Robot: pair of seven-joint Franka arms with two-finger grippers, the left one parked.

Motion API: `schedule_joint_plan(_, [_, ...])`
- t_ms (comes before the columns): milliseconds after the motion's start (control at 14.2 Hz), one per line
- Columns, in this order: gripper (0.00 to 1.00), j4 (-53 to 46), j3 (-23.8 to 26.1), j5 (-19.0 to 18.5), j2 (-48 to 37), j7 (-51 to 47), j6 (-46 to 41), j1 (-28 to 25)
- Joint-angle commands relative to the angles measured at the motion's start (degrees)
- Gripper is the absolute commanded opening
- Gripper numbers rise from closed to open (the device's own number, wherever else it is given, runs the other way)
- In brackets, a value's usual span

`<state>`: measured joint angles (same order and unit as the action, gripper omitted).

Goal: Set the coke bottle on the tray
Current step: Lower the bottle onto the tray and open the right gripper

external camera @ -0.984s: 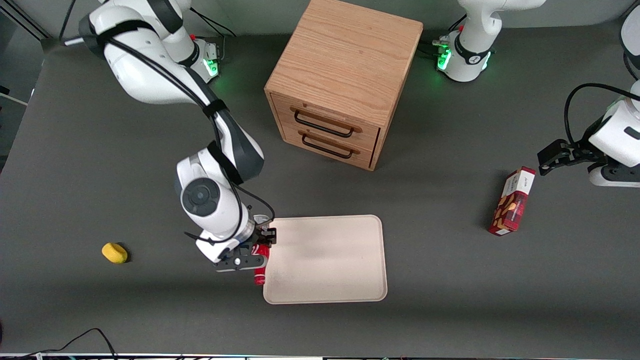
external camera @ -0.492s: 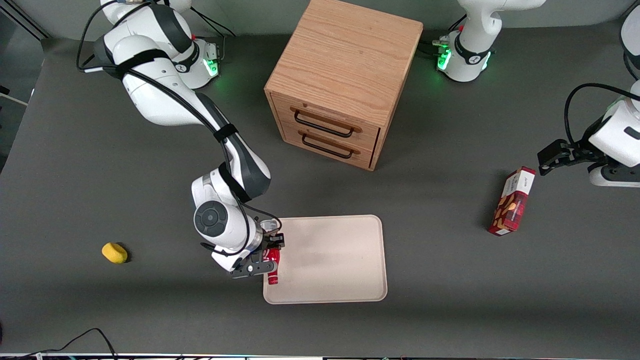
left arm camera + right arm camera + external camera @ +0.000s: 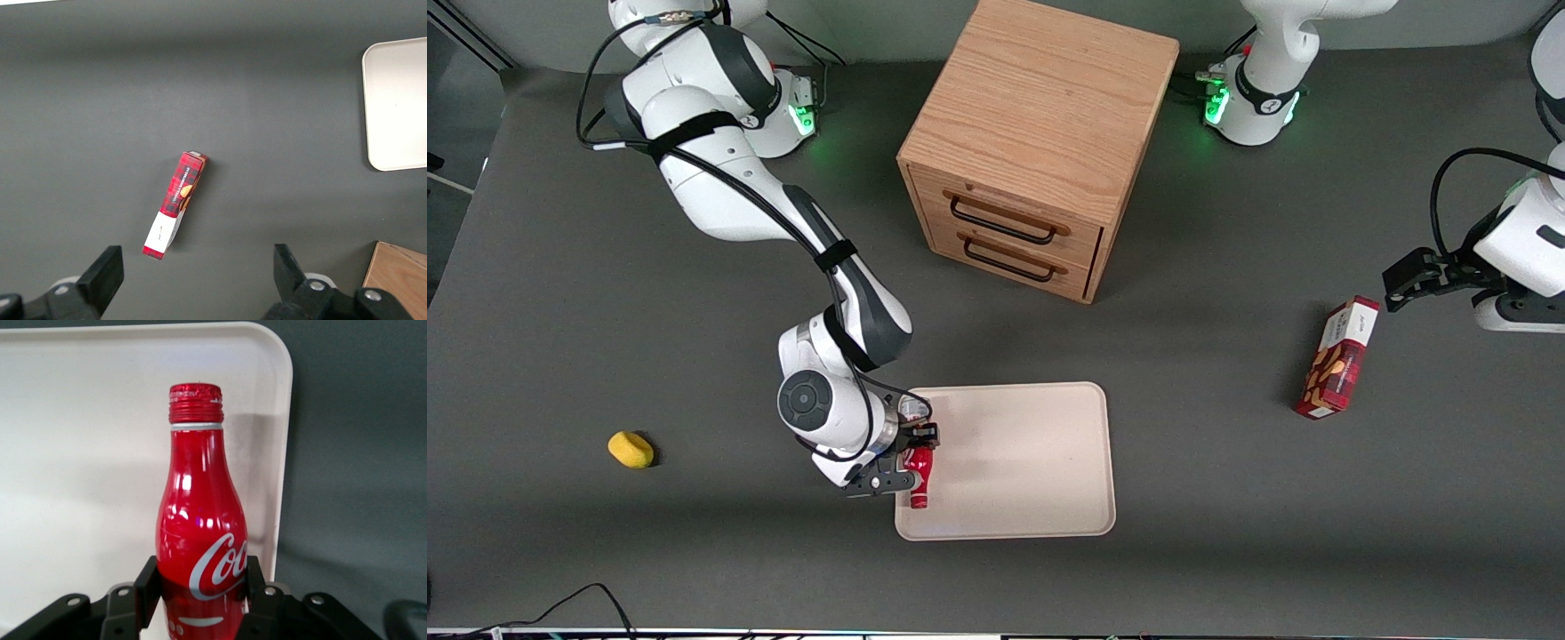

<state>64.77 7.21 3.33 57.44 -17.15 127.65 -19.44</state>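
**Bottle carried in over tray edge**

Gripper point(image 3: 914, 464) with bottle point(image 3: 919, 480) shifted sideways toward parked arm's end. 1.0 s ago bottle hung over the table just outside the tray point(image 3: 1032, 480) edge; 0.5 s ago it straddled that edge; now it's over the tray surface, just inside the edge, near the front corner. Arm stretched out further, elbow lower. Fingers still clamped on bottle body.

The slim red coke bottle point(image 3: 200, 533) has a glossy, smooth skin with bright highlights and a ribbed red cap. The black gripper point(image 3: 200, 597), matt like plastic, clamps it over the large pale beige tray point(image 3: 1032, 462), which looks smooth and matt. The grey table point(image 3: 1227, 533) is dull. The light wooden drawer cabinet point(image 3: 1040, 133) shows open grain.
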Motion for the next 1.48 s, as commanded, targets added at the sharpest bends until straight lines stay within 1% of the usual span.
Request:
schedule_joint_plan(0, [0.15,-2.3,-0.3,1.6,1.5,1.7,1.3,-0.4])
schedule_joint_plan(141, [0.26,-2.1,-0.7,1.6,2.1,1.7,2.7,-0.5])
schedule_joint_plan(211, [0.26,-2.1,-0.7,1.6,2.1,1.8,2.8,-0.6])
schedule_joint_plan(281, [0.3,-2.0,-0.7,1.6,2.2,1.8,2.8,-0.6])
schedule_joint_plan(352, [0.66,-1.9,-0.7,1.6,2.2,1.8,2.8,-0.5])
schedule_joint_plan(422, [1.0,-1.8,-0.7,1.6,2.2,1.9,2.8,-0.6])
schedule_joint_plan(1406, [1.0,-1.6,-0.9,1.2,2.1,1.8,3.5,-0.7])
